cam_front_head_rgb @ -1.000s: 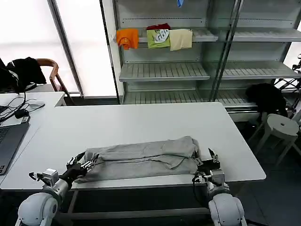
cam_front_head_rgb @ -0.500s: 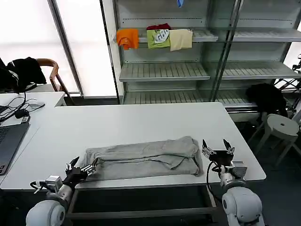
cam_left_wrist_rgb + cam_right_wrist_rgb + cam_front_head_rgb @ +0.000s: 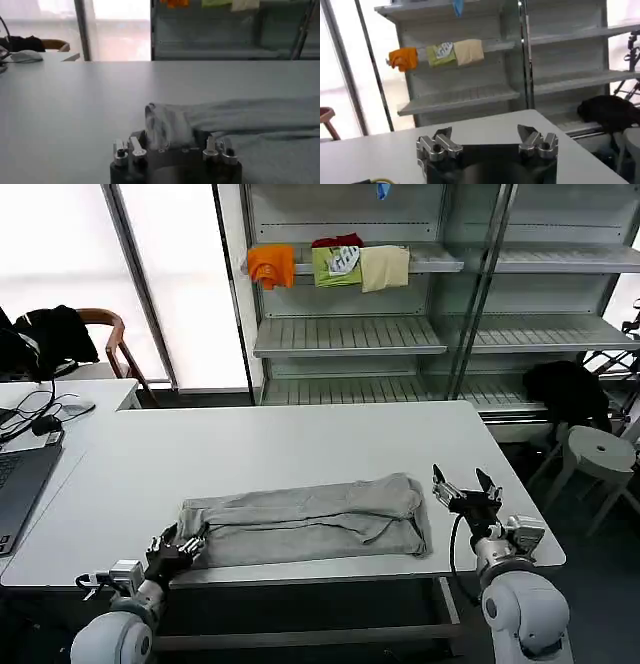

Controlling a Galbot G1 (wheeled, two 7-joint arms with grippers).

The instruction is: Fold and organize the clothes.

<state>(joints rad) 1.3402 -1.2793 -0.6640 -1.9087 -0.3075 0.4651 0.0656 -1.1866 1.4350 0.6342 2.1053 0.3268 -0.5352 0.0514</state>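
1. From where I stand, the left gripper (image 3: 178, 544) sits at the near edge of the desk (image 3: 260, 449), around seven o'clock of the work area. It touches the left end of the grey garment (image 3: 310, 519). In the left wrist view a bunch of grey cloth rises between its jaws, so it appears closed on the fabric.

2. The grey garment lies as a long, narrow folded band along the near part of the desk, at about six o'clock, running left to right. It looks light, soft and limp, so I judge it will sag and wrinkle if lifted from one point only. The two short ends seem the best places to take hold, pinching all layers together so the fold does not slip apart.

3. The right gripper (image 3: 466, 494) hovers just off the right end of the band, at about four o'clock. Its jaws are spread apart and hold nothing.

4. Behind the desk, at twelve o'clock, a shelf unit (image 3: 350, 334) carries an orange garment (image 3: 271, 264), a green garment (image 3: 337, 265) and a cream garment (image 3: 384, 267) on its upper shelf. The lower shelves look bare.
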